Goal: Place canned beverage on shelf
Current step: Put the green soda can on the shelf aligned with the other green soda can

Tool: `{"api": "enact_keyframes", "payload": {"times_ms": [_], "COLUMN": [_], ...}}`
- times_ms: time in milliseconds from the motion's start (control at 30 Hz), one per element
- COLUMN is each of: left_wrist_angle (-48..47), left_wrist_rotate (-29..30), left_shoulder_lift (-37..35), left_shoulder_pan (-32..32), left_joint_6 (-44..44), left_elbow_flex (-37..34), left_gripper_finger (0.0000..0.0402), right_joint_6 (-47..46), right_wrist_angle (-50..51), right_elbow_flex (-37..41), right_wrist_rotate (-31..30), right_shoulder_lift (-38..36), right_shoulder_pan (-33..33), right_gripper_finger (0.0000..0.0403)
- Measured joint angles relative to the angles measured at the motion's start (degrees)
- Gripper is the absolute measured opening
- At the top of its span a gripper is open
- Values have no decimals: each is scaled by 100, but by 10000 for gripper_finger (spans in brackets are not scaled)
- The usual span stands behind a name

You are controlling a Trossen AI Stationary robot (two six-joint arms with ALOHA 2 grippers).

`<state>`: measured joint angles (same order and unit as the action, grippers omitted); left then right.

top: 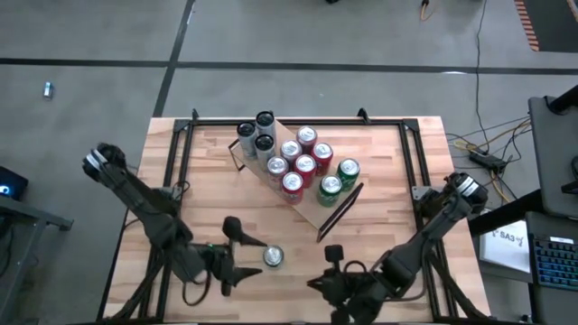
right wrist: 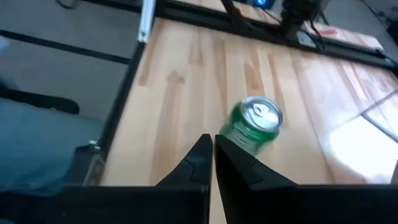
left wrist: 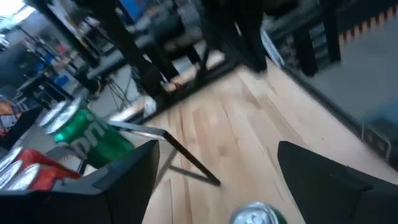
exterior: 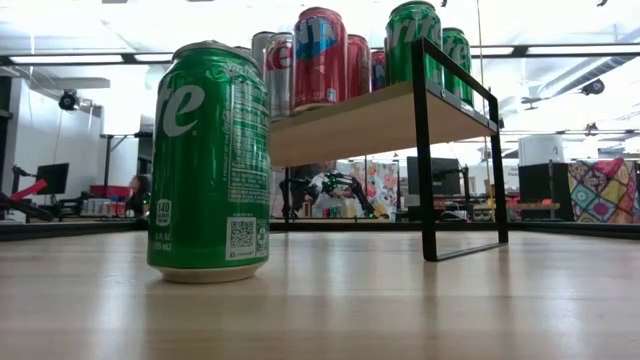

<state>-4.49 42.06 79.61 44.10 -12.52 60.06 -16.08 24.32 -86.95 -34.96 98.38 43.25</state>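
We draw the wide-open, empty left tool [top: 237,255] back from the upright green can [top: 273,256]; right tool [top: 336,278] shut, moving toward the can

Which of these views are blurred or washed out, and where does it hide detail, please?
Left wrist view: motion-smeared throughout; the shelf frame and loose green can are soft. Right wrist view: that can is slightly soft. Low view: bright ceiling lights wash out the room behind, though the can's label stays sharp. High view: evenly lit, fairly clear.
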Motion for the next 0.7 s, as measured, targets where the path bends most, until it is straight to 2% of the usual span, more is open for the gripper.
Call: {"api": "enact_keyframes", "payload": {"times_ms": [67,233,433,500,633,700], "left_wrist_angle": [483,939,1802,2146,2316,2297], "left_wrist_rotate": [6,2,4,70,691,821], "left_shoulder_lift": [-271,-776,-1043,-1048,-1051,-1053], "left_shoulder_pan": [-2,-4,-4,-4,-12,-22], "left_joint_6": [-48,158,471,438,-411,-627], "left_elbow_flex": [-446,-1412,-2298,-2450,-2416,-2278], "left_gripper_finger": [311,311,311,311,311,310], "right_joint_6": [-105,-760,-1101,-1178,-1390,-1387], "right_wrist_angle": [24,33,245,238,166,-73], "right_elbow_flex": [56,122,130,130,117,113], "right_wrist_rotate": [-4,73,-117,-265,-320,-261], "right_shoulder_lift": [41,75,73,73,73,69], "right_shoulder_pan": [-25,28,-34,-164,-526,-634], "right_gripper_finger": [9,9,9,9,9,9]}}
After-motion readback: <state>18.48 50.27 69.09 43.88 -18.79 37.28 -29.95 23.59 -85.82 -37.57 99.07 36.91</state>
